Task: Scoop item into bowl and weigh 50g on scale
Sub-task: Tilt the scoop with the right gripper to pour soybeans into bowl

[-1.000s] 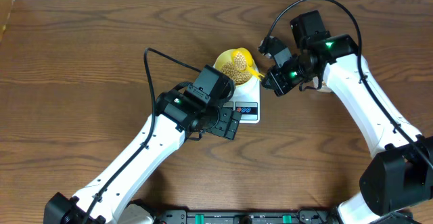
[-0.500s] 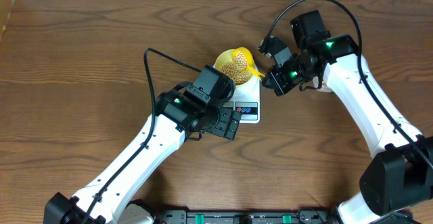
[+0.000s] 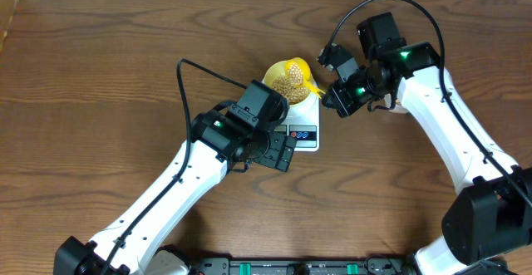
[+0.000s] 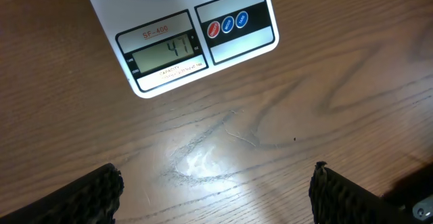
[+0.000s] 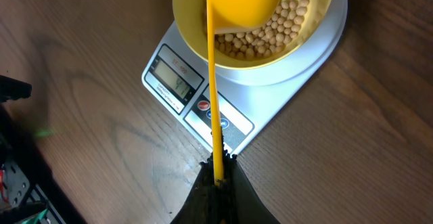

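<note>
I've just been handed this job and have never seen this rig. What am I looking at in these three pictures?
A two-armed robot works at a wooden table. The wide picture looks down from above; the other two come from a camera on each wrist. In the middle is a scale carrying a yellow bowl of beans. The right jaws are shut on the handle of a yellow scoop, which hangs over the bowl. The left jaws are open and empty, over the table before the scale; its display seems to read 47.
</note>
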`<state>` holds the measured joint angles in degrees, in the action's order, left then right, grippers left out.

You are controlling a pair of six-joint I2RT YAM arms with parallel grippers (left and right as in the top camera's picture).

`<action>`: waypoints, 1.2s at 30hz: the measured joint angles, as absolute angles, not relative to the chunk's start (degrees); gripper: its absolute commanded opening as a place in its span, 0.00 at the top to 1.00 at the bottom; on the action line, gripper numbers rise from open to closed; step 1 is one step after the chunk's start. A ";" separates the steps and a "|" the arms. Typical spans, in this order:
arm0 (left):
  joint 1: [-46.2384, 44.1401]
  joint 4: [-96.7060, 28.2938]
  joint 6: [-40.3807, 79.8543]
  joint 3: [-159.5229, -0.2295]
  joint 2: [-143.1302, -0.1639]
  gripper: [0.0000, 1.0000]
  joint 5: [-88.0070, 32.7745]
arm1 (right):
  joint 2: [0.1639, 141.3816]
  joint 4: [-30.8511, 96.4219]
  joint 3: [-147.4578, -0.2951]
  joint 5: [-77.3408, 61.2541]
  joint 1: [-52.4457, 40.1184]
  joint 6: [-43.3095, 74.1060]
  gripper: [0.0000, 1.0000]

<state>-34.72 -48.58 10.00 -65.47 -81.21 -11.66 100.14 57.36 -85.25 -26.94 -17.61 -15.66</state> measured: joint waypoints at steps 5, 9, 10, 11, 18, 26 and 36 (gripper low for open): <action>-34.72 -48.58 10.00 -65.47 -81.21 0.09 -11.66 | 100.14 57.36 -85.25 -26.92 -17.61 -15.90 0.99; -34.72 -48.58 10.00 -65.47 -81.21 0.09 -11.66 | 100.14 57.49 -85.25 -26.92 -17.61 -15.94 0.99; -34.72 -48.58 10.00 -65.47 -81.21 0.09 -11.66 | 100.14 57.69 -85.25 -26.92 -17.61 -16.01 0.99; -34.72 -48.58 10.00 -65.47 -81.21 0.09 -11.66 | 100.14 57.87 -85.25 -26.92 -17.61 -16.08 0.99; -34.72 -48.58 10.00 -65.47 -81.21 0.09 -11.66 | 100.14 58.24 -85.25 -26.92 -17.61 -16.10 0.98; -34.72 -48.58 10.00 -65.47 -81.21 0.09 -11.66 | 100.14 58.63 -85.25 -26.87 -17.61 -16.10 0.99; -34.72 -48.58 10.00 -65.47 -81.21 0.09 -11.66 | 100.14 58.92 -85.80 -24.40 -17.61 -16.10 0.99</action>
<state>-34.72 -48.58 10.00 -65.47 -81.21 -11.66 100.14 58.92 -85.80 -24.40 -17.61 -16.10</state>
